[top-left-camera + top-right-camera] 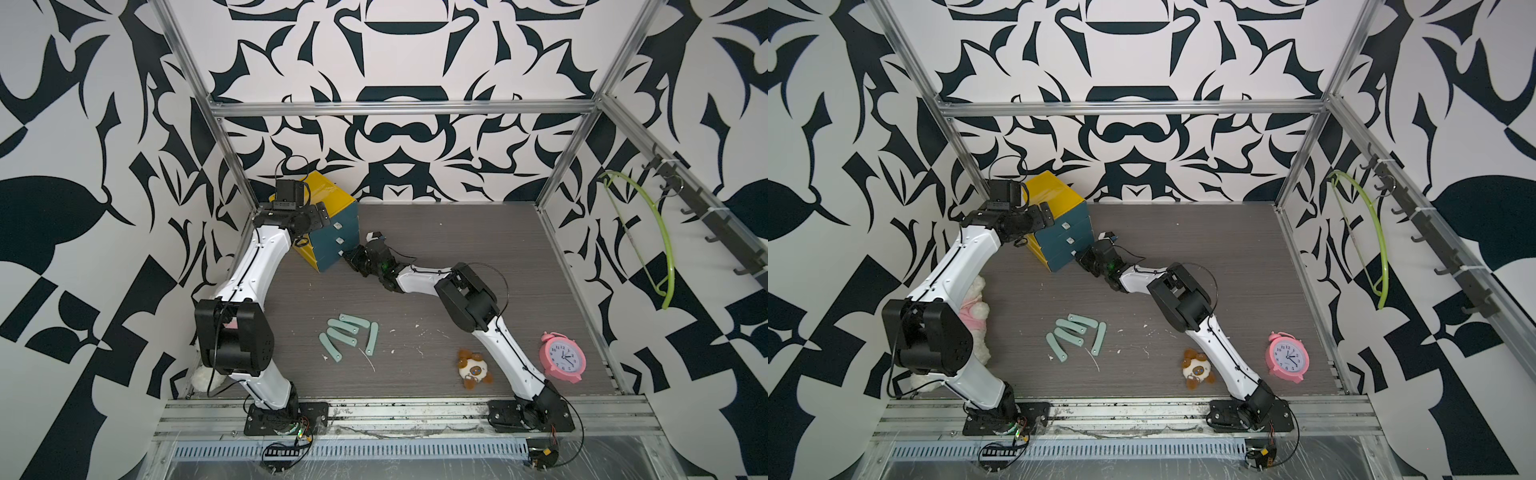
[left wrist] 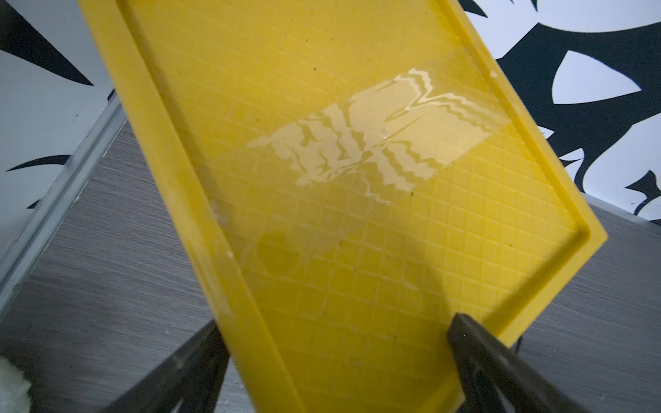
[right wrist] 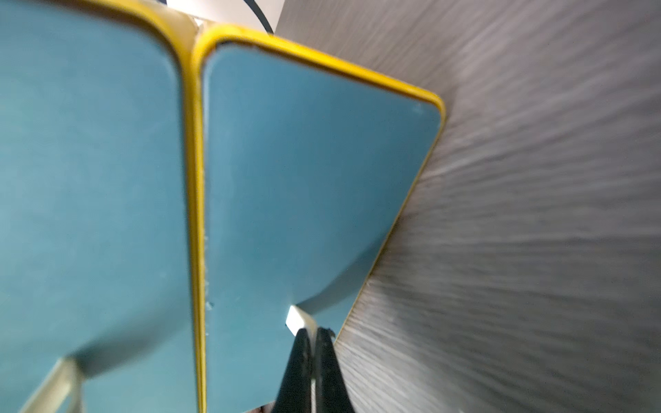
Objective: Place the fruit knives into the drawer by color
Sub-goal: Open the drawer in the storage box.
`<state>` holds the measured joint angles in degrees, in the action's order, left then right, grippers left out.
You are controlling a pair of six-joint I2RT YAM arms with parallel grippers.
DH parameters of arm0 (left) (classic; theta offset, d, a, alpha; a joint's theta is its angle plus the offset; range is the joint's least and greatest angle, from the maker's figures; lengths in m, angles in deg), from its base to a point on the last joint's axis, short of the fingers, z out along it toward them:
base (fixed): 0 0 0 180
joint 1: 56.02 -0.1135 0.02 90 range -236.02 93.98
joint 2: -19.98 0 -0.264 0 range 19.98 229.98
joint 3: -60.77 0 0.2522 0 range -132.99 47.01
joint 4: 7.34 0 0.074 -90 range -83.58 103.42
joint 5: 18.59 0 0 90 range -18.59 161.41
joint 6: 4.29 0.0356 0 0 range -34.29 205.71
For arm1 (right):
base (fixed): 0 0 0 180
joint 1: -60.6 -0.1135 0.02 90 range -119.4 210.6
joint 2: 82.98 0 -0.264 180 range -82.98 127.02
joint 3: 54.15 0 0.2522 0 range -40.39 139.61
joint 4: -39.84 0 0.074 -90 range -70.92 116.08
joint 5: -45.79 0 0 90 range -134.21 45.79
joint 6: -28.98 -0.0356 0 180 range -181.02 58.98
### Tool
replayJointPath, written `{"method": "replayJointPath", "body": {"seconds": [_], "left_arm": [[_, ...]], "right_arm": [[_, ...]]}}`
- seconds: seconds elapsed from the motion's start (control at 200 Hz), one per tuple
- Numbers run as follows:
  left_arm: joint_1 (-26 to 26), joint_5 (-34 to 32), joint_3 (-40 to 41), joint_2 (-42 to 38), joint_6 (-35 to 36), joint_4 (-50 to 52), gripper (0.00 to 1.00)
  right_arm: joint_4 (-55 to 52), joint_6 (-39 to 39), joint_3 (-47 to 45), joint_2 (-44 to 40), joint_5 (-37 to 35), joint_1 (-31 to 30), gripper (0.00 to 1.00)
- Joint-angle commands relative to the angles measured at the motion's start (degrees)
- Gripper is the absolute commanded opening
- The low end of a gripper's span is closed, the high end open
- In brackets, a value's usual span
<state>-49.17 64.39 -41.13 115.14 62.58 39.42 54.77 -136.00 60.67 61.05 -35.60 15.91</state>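
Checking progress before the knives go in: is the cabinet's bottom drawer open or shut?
Shut. The bottom drawer front sits flush in the yellow frame; the right end effector pinches its white tab.

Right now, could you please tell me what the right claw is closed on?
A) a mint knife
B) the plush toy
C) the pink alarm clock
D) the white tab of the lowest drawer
D: in the right wrist view the right claw is shut on the white tab of the lowest drawer, while the mint knives lie loose, well away from it.
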Motion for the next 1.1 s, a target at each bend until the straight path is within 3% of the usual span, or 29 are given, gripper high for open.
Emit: {"method": "replayJointPath", "body": {"seconds": [0.0, 0.475, 0.835, 1.095], "left_arm": [[0.1, 1.0, 1.9, 2.6, 1.3, 5.7, 0.99], [0.2, 1.1, 1.9, 2.9, 1.0, 5.5, 0.99], [0.1, 1.4, 1.8, 2.8, 1.0, 5.4, 0.99], [0.1, 2.1, 1.6, 1.7, 0.8, 5.2, 0.99]], "right_arm": [[3.1, 0.8, -4.8, -7.0, 0.4, -0.4, 0.0], [10.3, 2.0, -30.9, -23.2, 1.6, -0.9, 0.0], [8.6, 4.4, -35.5, -27.4, 1.3, -1.1, 0.0], [4.9, 6.8, -34.3, -29.0, 1.2, -1.3, 0.38]]}}
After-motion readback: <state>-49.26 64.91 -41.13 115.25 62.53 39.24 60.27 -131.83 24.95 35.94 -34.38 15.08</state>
